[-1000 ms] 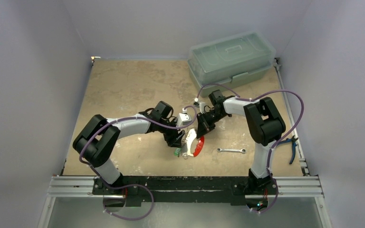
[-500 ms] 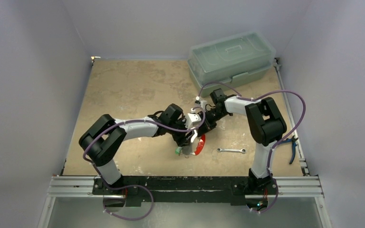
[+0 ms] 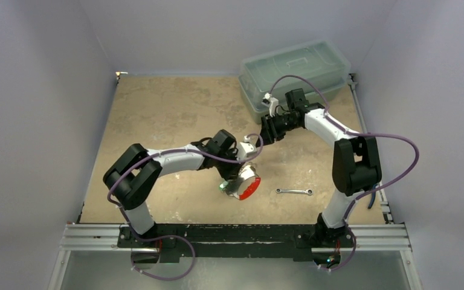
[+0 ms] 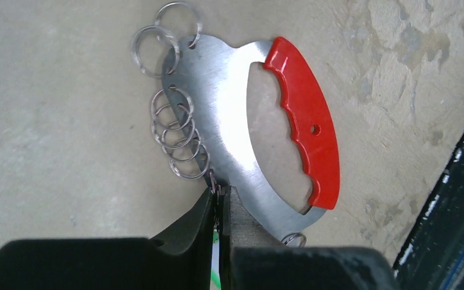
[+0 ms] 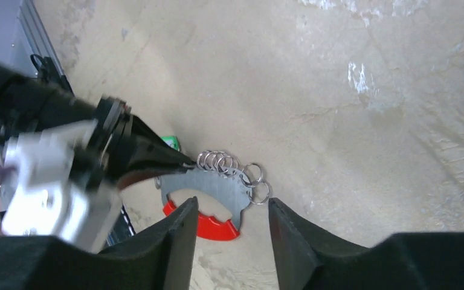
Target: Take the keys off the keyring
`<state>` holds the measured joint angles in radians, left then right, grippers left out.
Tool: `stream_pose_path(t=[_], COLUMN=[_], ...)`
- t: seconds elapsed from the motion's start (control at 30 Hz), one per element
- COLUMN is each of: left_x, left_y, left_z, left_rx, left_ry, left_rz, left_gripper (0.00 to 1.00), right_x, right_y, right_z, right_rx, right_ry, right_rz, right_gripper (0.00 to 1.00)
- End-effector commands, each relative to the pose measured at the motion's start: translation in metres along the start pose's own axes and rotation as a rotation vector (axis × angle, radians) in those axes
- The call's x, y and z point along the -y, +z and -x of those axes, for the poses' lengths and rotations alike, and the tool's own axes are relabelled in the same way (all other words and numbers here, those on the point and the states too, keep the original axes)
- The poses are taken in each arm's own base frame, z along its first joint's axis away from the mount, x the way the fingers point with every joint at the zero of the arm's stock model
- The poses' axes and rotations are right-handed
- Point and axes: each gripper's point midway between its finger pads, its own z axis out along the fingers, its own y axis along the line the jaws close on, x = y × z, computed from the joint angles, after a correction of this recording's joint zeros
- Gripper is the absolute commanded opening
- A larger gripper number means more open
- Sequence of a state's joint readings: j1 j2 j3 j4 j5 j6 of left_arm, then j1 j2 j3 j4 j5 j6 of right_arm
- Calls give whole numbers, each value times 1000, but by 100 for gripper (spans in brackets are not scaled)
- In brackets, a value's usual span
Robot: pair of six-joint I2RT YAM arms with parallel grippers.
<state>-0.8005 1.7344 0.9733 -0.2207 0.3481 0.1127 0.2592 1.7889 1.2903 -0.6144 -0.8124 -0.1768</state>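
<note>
Green key clenched in left pincer; right pincer released; lidded box shut.

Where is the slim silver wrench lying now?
Top external view: the wrench lies on the tan table, just right of the red-handled metal keyring, left of the right arm.

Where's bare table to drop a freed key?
Free: back-left table, between left wall and left arm; strip between keyring and front rail. Crowded: centre around left end effector and right end effector, wrench right of keyring, plastic box back right.
</note>
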Motion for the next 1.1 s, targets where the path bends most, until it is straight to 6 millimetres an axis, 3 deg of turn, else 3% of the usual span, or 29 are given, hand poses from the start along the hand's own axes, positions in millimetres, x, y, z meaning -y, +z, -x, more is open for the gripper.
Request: stream_pose_path(t=[0.0,0.1,0.3,0.53,0.87,0.97,1.07], left_x=[-17,-26,-51,-67,-73,-71,-72], left_y=[-39,-62,-108,-142,-164,-170,-176], left_z=[35,51,81,96,111,115,118], left_rx=[165,261,465,598,744,780,825], left_ry=[-180,-213,-366,-445,-588,-603,-625], left_rz=[-128,-171,-278,-307,-368,-385,-394], left_gripper=[0,0,0,0,0,0,0], right_x=[-10,-12,-24,-46,-120,-124,-112], right_y=[-12,-11,-5,-7,-15,-12,-2], right_z=[21,21,26,41,62,71,77], right_rx=[92,135,248,375,503,522,511], right_ry=[-23,-15,19,67,44,80,151], right_rz=[17,33,108,243,422,412,356], right_gripper=[59,80,90,93,94,88,79])
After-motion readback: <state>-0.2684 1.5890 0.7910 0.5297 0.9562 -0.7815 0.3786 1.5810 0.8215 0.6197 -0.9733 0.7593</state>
